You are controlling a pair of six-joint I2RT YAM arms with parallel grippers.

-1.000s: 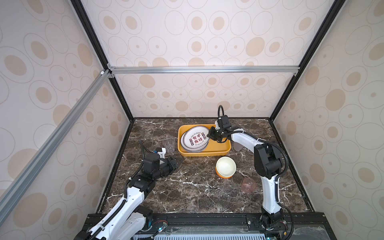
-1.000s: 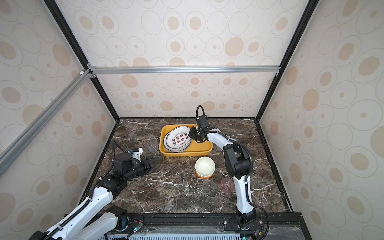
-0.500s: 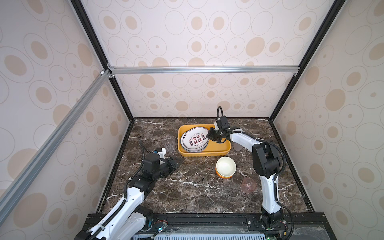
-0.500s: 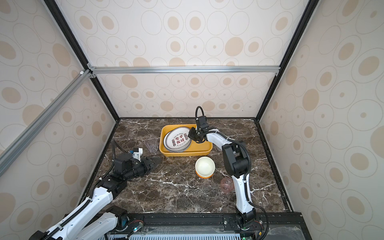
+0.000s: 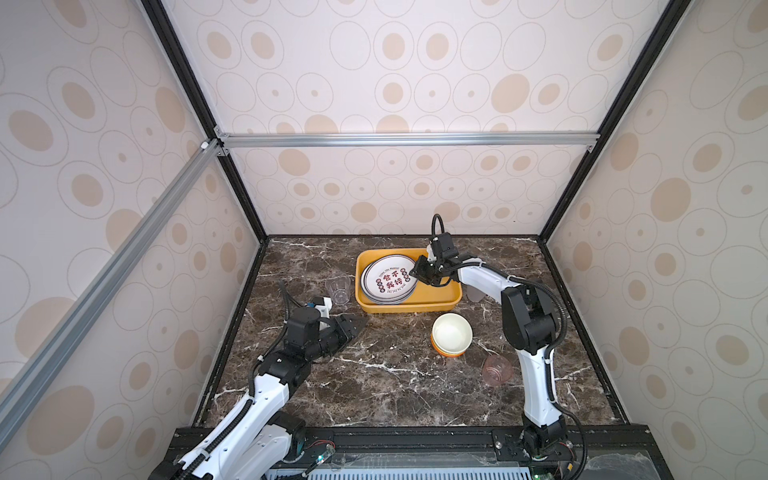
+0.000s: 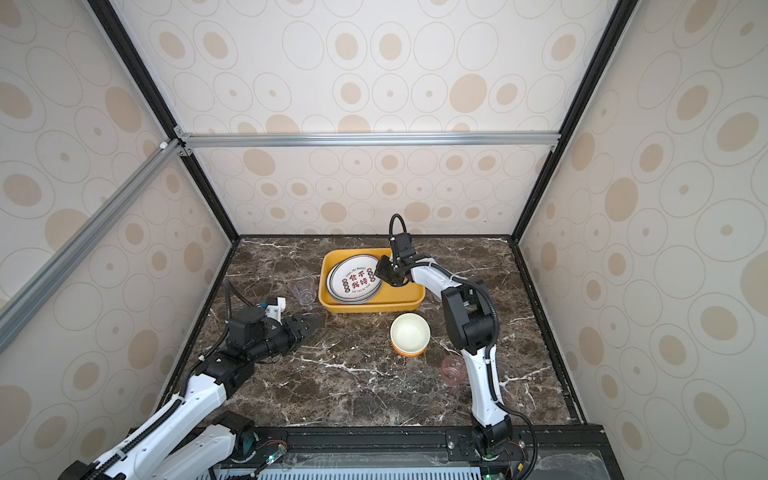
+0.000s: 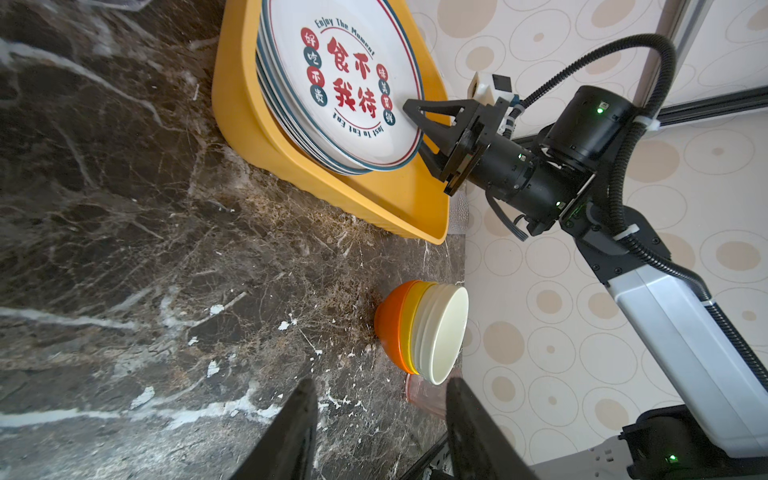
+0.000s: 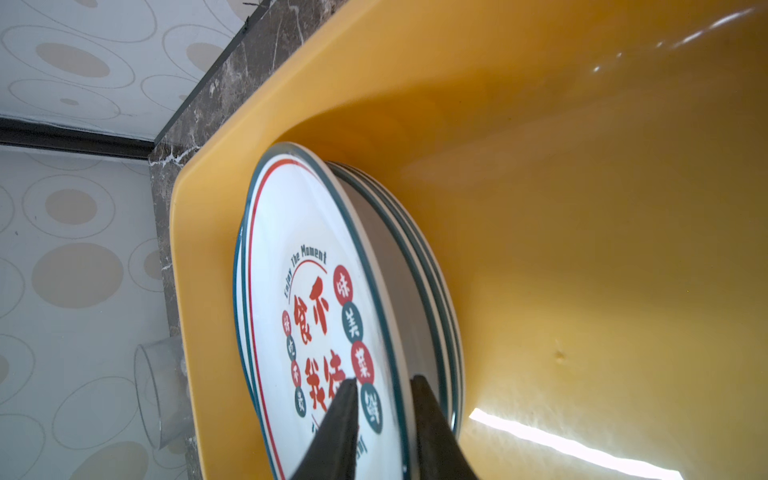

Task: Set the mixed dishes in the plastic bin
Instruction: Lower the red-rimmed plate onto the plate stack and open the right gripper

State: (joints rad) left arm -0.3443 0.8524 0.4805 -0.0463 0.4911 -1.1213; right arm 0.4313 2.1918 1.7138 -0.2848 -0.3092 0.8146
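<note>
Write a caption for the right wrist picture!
Right hand straddling the rim of the top plate, plates stacked in the bin.

Place: robot lab test cell | Signs: dotted wall panels [image 5: 395, 75] on black-and-aluminium framing [image 5: 407, 139] behind and beside the right claw [image 5: 414, 272] | marble-look tabletop [image 5: 395, 382] below it | arm bases [image 5: 540, 440] on a black rail [image 5: 415, 436]

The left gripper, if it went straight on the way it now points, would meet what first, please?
Probably the stack of bowls, straight ahead of the left gripper; depth is unclear.
</note>
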